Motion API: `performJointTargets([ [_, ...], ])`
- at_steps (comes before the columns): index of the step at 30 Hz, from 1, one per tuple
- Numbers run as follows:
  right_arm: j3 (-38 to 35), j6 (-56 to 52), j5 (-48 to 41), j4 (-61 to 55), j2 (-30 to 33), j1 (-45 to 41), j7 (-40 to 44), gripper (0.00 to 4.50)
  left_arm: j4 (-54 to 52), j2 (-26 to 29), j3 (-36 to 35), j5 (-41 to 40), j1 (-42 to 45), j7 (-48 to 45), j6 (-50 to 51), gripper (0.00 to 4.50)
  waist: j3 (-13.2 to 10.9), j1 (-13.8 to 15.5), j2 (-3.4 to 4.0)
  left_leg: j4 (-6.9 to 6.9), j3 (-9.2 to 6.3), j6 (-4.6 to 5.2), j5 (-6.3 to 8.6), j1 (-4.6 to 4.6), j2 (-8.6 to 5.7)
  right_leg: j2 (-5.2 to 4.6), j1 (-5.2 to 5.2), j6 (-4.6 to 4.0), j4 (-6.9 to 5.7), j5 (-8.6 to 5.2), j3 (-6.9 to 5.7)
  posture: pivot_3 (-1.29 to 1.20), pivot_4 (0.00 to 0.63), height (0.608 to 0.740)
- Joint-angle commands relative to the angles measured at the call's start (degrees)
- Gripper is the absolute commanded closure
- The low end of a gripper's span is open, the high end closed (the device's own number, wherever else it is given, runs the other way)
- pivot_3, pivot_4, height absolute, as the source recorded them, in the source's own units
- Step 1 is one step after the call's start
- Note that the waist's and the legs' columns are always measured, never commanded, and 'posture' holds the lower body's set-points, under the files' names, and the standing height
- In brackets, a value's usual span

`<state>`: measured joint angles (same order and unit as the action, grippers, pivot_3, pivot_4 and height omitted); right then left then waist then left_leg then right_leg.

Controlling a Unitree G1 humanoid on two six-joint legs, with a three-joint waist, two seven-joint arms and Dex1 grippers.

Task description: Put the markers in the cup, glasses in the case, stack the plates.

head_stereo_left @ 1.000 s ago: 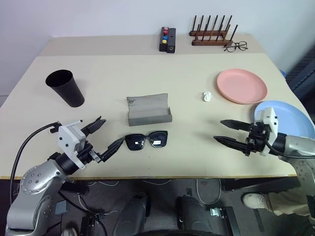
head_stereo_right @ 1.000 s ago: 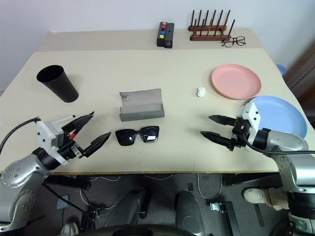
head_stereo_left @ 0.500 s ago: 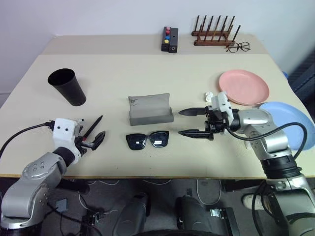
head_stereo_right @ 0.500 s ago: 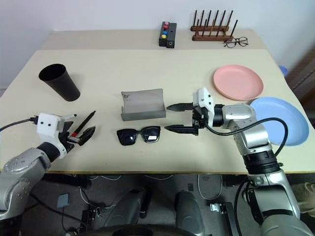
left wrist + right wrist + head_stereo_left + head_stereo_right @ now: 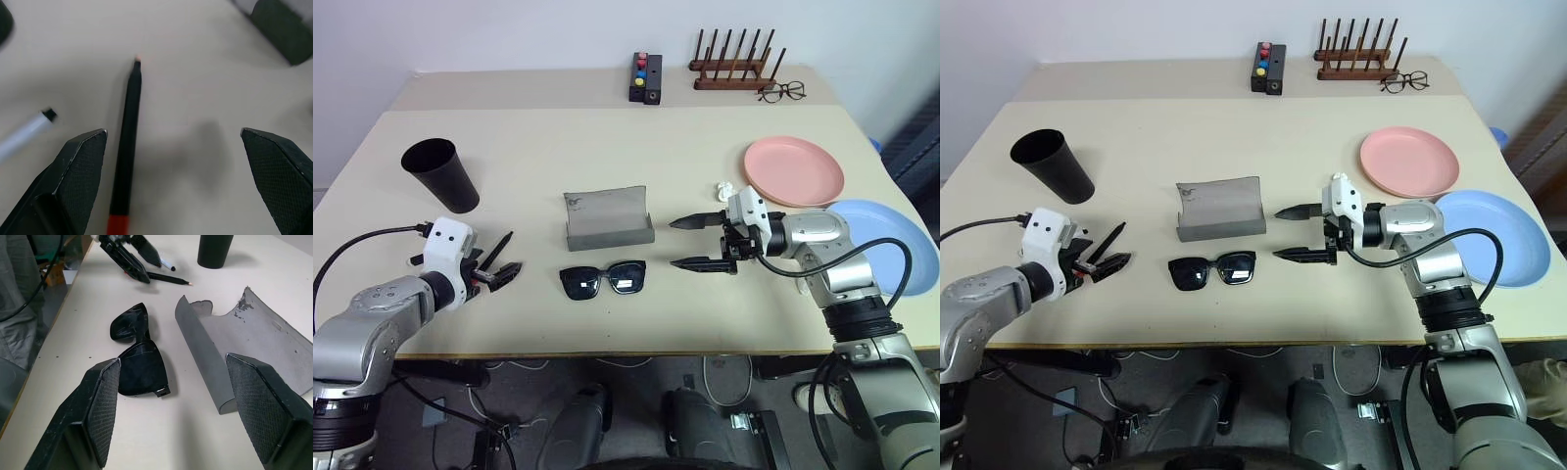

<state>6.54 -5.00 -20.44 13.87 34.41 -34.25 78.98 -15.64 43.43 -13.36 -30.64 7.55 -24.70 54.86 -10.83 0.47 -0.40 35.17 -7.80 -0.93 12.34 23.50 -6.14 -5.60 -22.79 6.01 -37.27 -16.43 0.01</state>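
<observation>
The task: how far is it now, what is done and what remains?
Nothing looks finished. The sunglasses lie beside the open case; the open right gripper faces them. The open left gripper is at the markers; the cup waits. The pink plate and blue plate are unstacked.

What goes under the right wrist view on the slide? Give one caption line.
Open right claw faces the sunglasses and open grey case on the table.
</observation>
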Motion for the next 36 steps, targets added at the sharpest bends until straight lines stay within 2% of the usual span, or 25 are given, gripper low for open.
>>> performJointTargets([
  [1,-1.3,0.6,-0.5,-0.5,-0.2,-1.7,0.1,1.03,2.0,-0.4,0.1,0.5,3.1,1.0,3.2,0.00,0.0,0.0,0.00,0.00,0.00,0.00,0.00,0.00,0.00,0.00,0.00,0.00,0.00,0.00,0.00,0.00,0.150,0.740],
  [6,-1.8,-0.2,-0.9,-1.6,0.2,-1.5,-0.5,1.03,5.2,-1.0,2.1,2.8,5.8,2.7,5.6,0.00,0.0,0.1,0.00,0.03,0.00,-0.01,-0.01,0.00,-0.01,-0.01,0.00,0.01,-0.04,0.01,0.00,0.00,0.150,0.740],
  [7,-1.9,-0.4,-0.9,-1.9,0.2,-1.5,-0.6,1.00,5.2,-1.0,2.3,2.9,6.0,2.5,5.9,0.26,0.0,0.1,0.00,0.03,0.00,-0.01,-0.01,0.00,-0.01,-0.01,0.00,0.01,-0.05,0.01,0.00,0.00,0.150,0.740],
  [9,-1.9,-0.7,-1.1,-2.3,0.4,-1.3,-0.8,0.99,4.8,-1.1,2.5,2.8,6.2,2.1,6.5,0.88,0.0,0.1,0.00,0.03,0.00,-0.03,-0.02,0.00,0.00,-0.01,-0.01,0.01,-0.07,0.01,0.01,0.00,0.150,0.740],
  [16,-2.0,-3.1,-1.4,-5.0,0.7,-0.8,-2.1,0.99,3.4,-1.1,2.1,2.8,6.1,1.7,10.0,4.41,0.0,0.1,0.01,0.03,0.00,-0.03,-0.02,-0.01,-0.02,-0.03,-0.01,0.01,-0.07,0.01,0.02,0.00,0.150,0.740],
  [23,-1.7,-4.1,-1.7,-6.0,0.2,-1.1,-2.8,0.99,0.7,-3.1,-1.6,1.0,7.0,1.8,11.4,4.47,0.0,0.1,0.01,0.04,0.00,-0.03,-0.02,-0.01,-0.01,-0.02,-0.02,0.01,-0.07,0.01,0.03,0.00,0.150,0.740],
  [27,-2.3,-4.9,-3.2,-6.2,-0.8,-2.6,-2.8,0.99,-5.5,-7.2,-5.4,-0.4,6.4,0.6,2.2,4.47,0.0,0.2,-0.03,0.07,0.00,-0.04,-0.02,0.00,-0.02,-0.03,0.00,0.02,-0.07,0.02,0.02,0.00,0.150,0.740],
  [30,-2.9,-5.3,-4.8,-5.9,-1.9,-4.0,-2.7,0.99,-9.1,-12.0,-7.0,2.3,6.4,3.5,-8.5,4.47,0.0,0.1,-0.03,0.06,0.00,-0.13,-0.07,0.00,0.00,-0.02,0.00,0.01,-0.05,0.04,0.02,0.00,0.150,0.740],
  [36,-5.5,-3.6,-7.0,-0.8,-7.4,-9.6,-5.0,0.99,-5.9,-18.2,-9.6,5.7,14.5,12.8,-18.2,4.47,0.0,0.1,-0.05,0.09,0.01,-0.24,-0.15,0.00,0.01,0.01,0.01,0.01,-0.07,0.08,-0.03,0.00,0.150,0.740],
])
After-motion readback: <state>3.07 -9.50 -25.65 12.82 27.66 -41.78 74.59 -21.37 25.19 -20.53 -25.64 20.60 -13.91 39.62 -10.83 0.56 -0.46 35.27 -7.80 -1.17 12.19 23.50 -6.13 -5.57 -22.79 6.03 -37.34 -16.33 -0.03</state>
